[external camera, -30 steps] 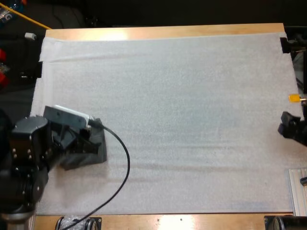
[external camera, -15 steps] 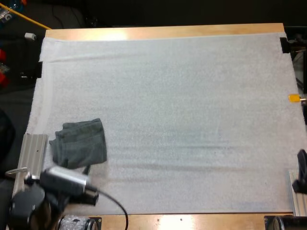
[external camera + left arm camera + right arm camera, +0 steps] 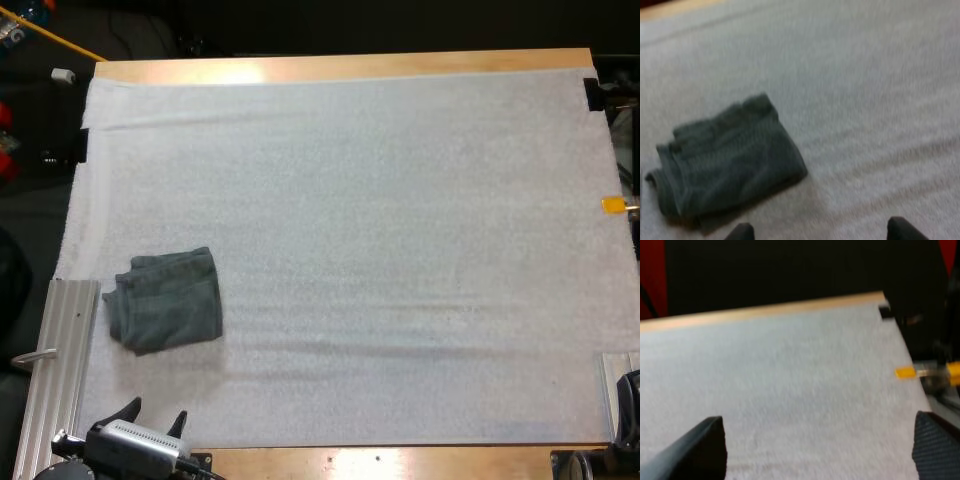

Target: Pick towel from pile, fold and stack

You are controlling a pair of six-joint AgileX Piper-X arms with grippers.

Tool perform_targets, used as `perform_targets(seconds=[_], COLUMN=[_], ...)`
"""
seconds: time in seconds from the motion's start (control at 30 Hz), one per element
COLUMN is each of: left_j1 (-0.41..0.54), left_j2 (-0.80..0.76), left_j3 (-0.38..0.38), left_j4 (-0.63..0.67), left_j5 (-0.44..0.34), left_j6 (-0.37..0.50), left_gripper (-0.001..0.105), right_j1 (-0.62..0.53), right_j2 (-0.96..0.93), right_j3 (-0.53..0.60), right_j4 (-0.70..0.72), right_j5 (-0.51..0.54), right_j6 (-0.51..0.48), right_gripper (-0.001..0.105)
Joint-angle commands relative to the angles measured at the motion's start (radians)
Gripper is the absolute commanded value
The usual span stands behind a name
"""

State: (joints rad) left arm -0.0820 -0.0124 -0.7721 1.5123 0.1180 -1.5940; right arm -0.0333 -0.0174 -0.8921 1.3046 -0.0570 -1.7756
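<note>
Hanging wide open, left gripper (image 3: 152, 416) grips nothing; its fingers stand apart and clear of everything, at the table's (image 3: 350, 66) near edge. Right gripper (image 3: 819, 442) likewise spread, empty, looking out over bare mat (image 3: 400, 220) at the right side.

Towel (image 3: 165, 298): one dark grey-green piece, lying on the mat's left part, a little ahead of the left gripper and well apart from the right. Looks folded into a rough rectangle, but loose: left edge bunched, layers stepped, one corner sticking out. Close beside it on the left runs a metal rail (image 3: 62, 350).

Judgement: fold and set-down appear done for this towel; both arms stand clear.

Risks from here:
- Loose layers. A pinch that catches the top layer alone would peel the fold open.
- A finger coming down on the bunched left edge could strike or scrape the rail, given how close it lies.
- Mat looks soft and foamy. Dragging the towel sideways may ruck the mat and skew the fold.
- Uneven top. Another towel laid on this one may sit tilted and slide off toward the ragged side.
</note>
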Motion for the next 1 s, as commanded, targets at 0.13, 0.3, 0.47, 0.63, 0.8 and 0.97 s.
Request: perform_targets(seconds=[0.13,0.3,0.47,0.63,0.8,0.97], left_j1=[-0.002,-0.002,-0.002,-0.002,-0.002,-0.002], left_j2=[-0.141,-0.141,-0.141,-0.139,-0.136,-0.136], left_j3=[0.016,0.05,0.122,0.218,0.263,0.263], left_j4=[-0.028,-0.181,-0.338,-0.456,-0.506,-0.505], left_j5=[-0.01,-0.01,-0.01,-0.01,-0.01,-0.01], left_j6=[0.006,0.006,0.004,0.004,0.0,0.0], left_gripper=[0.052,0.052,0.052,0.052,0.052,0.052], right_j1=[-0.002,-0.002,-0.002,-0.002,-0.002,-0.002], right_j2=[-0.038,-0.035,-0.035,-0.034,-0.034,-0.034], right_j3=[0.06,0.136,0.239,0.328,0.372,0.372], right_j4=[-0.048,-0.188,-0.268,-0.278,-0.289,-0.289], right_j5=[0.0,0.0,0.002,0.002,0.016,0.016], right_j6=[-0.024,-0.024,-0.024,-0.024,-0.024,-0.024], right_gripper=[0.074,0.074,0.074,0.074,0.074,0.074])
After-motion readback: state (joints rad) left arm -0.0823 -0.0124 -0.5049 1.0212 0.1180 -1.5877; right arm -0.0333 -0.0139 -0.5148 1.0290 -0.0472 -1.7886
